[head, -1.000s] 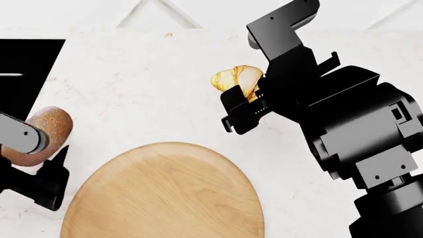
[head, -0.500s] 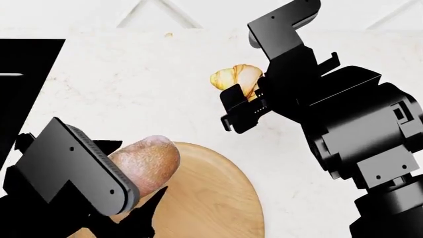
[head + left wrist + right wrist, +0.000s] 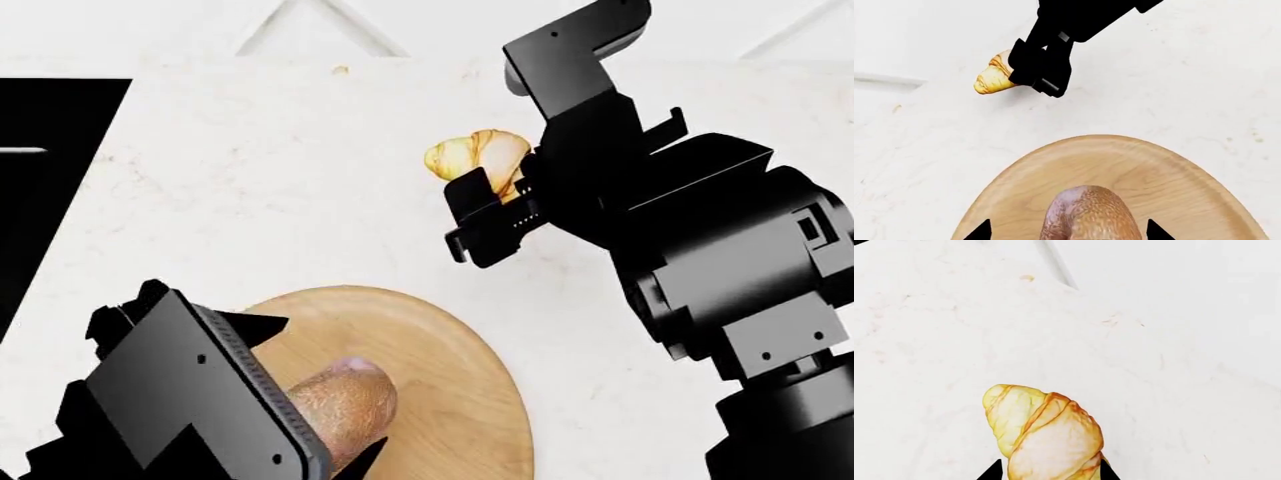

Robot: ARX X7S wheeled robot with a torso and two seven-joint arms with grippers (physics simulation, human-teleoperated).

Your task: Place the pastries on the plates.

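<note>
One plate [image 3: 454,350] is in view: round, tan, wooden, with a low rim, resting on the white marbled counter [image 3: 267,180]. The white plate does not appear in any view.

Contents of the wooden plate: nothing lies loose on it. The doughnut [image 3: 344,405], pinkish-brown and speckled, is over the plate's surface, gripped between the two fingers of the left gripper [image 3: 320,440]. In the left wrist view the doughnut [image 3: 1087,215] sits between the two dark fingertips [image 3: 981,231], above the plate [image 3: 1121,160]. Whether the doughnut touches the wood cannot be told.

Pastries counted: two.
1. Doughnut: in the left gripper, over the wooden plate.
2. Croissant [image 3: 474,160]: golden-yellow with brown stripes, pinched in the right gripper [image 3: 501,205], over bare counter beyond the plate and apart from it. The right wrist view shows the croissant [image 3: 1047,432] between the two fingertips [image 3: 993,471], with counter behind it. The left wrist view shows one end of the croissant [image 3: 993,79] projecting from the right gripper [image 3: 1044,65].

Grippers counted: two, each closed on one pastry. A black panel [image 3: 54,170] lies at the counter's left edge
</note>
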